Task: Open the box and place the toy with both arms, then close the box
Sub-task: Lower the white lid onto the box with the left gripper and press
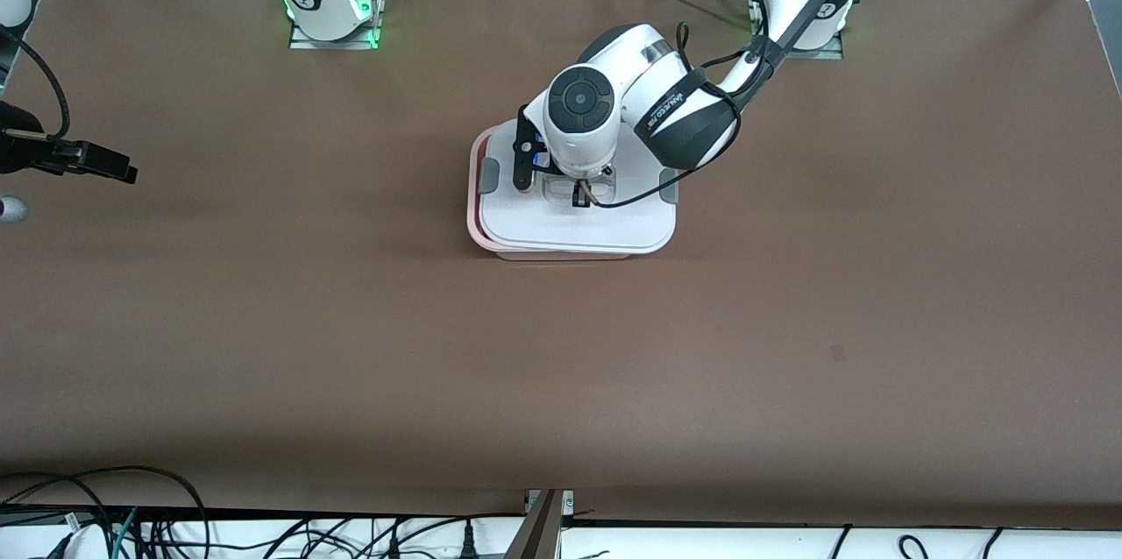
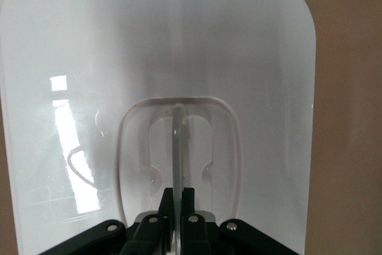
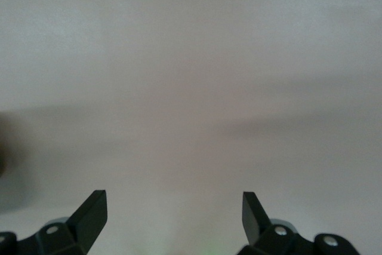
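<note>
Left gripper (image 2: 176,207) down on the middle of the white lid (image 1: 578,226), black fingers (image 2: 186,204) clamped together on the thin clear upright handle (image 2: 178,147) standing in the lid's clear recessed centre. Lid seated slightly askew on the rounded-rectangular translucent pale pink plastic box (image 1: 474,230), grey side clips (image 1: 488,174) at its two ends, pink rim showing along the edge toward the right arm's end of the brown table (image 1: 263,322). Right gripper (image 3: 174,213) waiting off at the right arm's end of the table, fingers spread wide apart and holding nothing.
</note>
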### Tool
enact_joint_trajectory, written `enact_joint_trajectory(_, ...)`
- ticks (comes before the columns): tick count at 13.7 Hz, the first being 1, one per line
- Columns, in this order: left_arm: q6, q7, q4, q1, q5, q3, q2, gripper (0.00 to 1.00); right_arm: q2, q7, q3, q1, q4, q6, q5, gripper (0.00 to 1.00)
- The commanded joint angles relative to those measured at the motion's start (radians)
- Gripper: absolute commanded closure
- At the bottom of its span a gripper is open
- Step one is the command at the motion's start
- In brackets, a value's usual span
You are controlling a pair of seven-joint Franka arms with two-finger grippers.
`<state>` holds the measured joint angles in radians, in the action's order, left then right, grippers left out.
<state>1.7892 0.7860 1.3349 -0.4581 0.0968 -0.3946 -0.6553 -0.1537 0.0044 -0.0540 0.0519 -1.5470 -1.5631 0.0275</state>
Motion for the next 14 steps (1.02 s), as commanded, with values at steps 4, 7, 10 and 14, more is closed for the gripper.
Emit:
enact_joint_trajectory(4, 0.045, -0.114, -0.023, -0.016, 0.021, -0.004, -0.006, 1.0, 0.005, -0.006, -0.001, 0.002, 0.01, 0.0, -0.018, 0.0)
enact_joint_trajectory(7, 0.047, -0.148, -0.022, -0.027, 0.021, -0.003, -0.006, 1.0, 0.011, 0.002, 0.003, 0.002, 0.01, 0.0, -0.029, 0.0)
enact_joint_trajectory(10, 0.047, -0.192, -0.02, -0.042, 0.026, -0.003, -0.01, 1.0, 0.013, 0.002, 0.005, 0.0, 0.01, 0.0, -0.029, 0.0)
enact_joint_trajectory(14, 0.048, -0.18, -0.017, -0.042, 0.034, 0.0, -0.02, 1.0, 0.006, 0.002, 0.006, -0.001, 0.03, -0.002, -0.026, 0.0)
